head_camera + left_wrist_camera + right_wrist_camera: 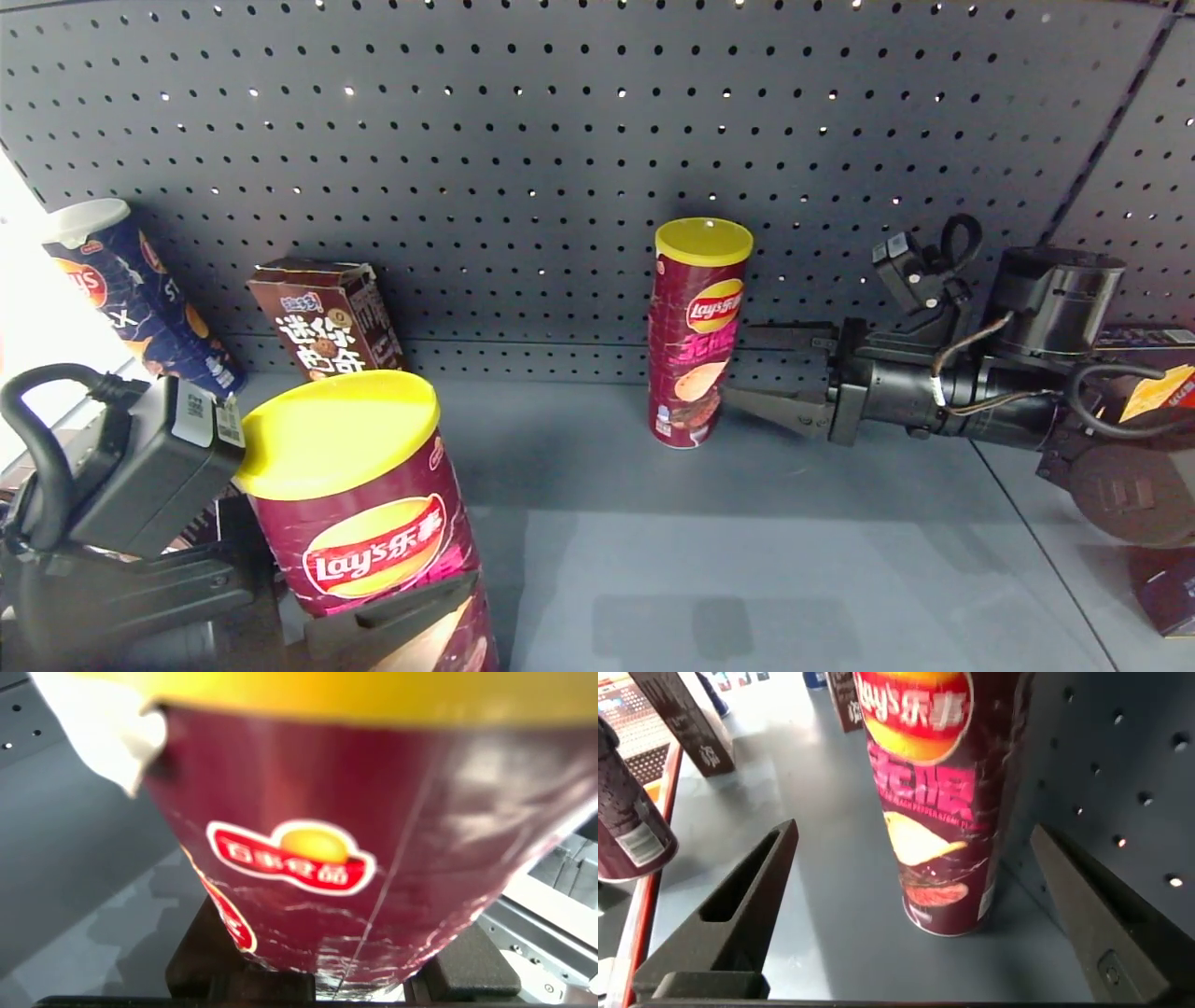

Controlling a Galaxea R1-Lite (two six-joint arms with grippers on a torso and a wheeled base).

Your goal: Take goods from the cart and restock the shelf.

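Note:
A maroon chip can with a yellow lid (pixel 695 336) stands upright on the shelf (pixel 747 560) against the pegboard back. My right gripper (pixel 739 364) is open at its right side, one finger on each side of the can's lower half, not touching it. In the right wrist view the can (pixel 938 812) stands between the spread fingers (pixel 738 915). A second, same-looking can (pixel 364 504) is held upright at the near left, with my left gripper (pixel 373 602) shut on its middle. That can (pixel 355 859) is seen up close in the left wrist view, above the pads (pixel 467 971).
A blue chip can (pixel 140 299) and a brown cookie box (pixel 327 317) lean at the shelf's back left. More packs (pixel 1158 392) sit at the far right behind my right arm, and a dark box (pixel 1167 588) lies at the near right. Bare shelf lies between the two maroon cans.

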